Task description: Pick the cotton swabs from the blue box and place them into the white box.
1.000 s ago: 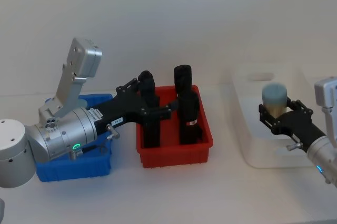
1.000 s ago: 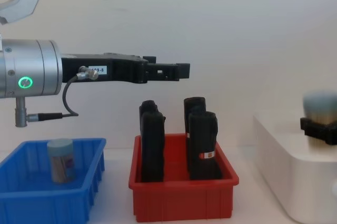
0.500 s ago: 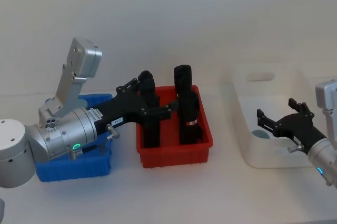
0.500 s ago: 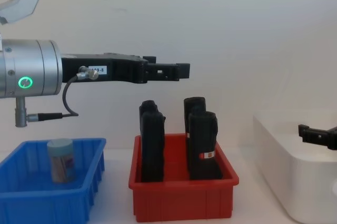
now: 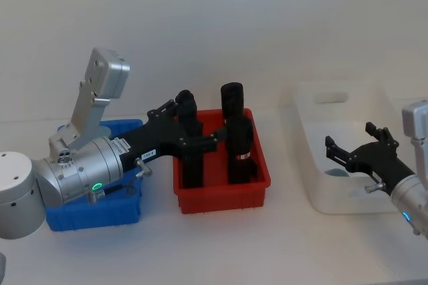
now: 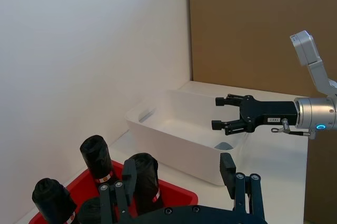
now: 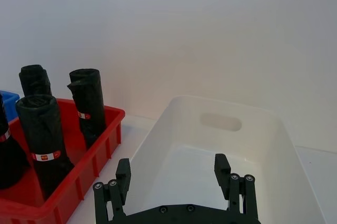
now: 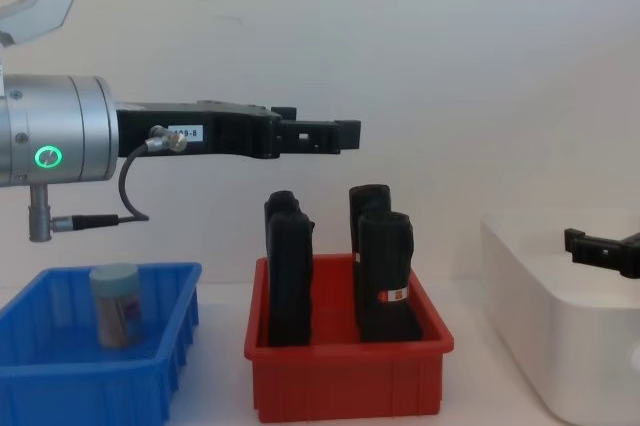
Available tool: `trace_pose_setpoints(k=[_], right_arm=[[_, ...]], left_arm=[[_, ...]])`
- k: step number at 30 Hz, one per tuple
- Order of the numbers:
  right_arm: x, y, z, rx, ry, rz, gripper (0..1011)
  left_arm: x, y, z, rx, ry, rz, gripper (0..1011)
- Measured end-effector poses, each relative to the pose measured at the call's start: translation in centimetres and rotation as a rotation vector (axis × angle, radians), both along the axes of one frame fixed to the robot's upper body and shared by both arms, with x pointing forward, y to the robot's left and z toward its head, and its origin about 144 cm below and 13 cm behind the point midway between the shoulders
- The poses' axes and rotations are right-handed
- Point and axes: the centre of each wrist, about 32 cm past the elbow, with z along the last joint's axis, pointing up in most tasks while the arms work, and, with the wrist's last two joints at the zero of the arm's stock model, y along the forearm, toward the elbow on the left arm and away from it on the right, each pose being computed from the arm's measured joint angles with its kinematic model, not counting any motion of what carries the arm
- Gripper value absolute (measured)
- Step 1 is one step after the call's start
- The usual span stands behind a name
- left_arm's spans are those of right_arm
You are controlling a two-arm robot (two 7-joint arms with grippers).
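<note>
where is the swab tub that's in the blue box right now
In the chest view the swab tub stands upright inside the blue box on the robot's left side of the table, with the red bin of black rolls next to that box.

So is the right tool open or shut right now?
Open: the right tool hangs above the white box, fingers spread, nothing between them.

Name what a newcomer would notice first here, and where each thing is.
The left tool reaches open above the red bin of tall black rolls, mid-table. The right tool hangs open over the white box, where one tub of cotton swabs sits; another tub stands in the blue box.
</note>
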Motion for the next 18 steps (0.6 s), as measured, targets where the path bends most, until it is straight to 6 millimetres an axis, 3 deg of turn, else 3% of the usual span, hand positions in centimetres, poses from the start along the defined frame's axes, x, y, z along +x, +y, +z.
trace_pose_setpoints(k=[18], right_arm=[[-1.2,0.5,0.2,0.011,-0.016,0.010,1001]], left_arm=[[-0.5,-0.5,-0.7,0.010,-0.011,0.042,1004]])
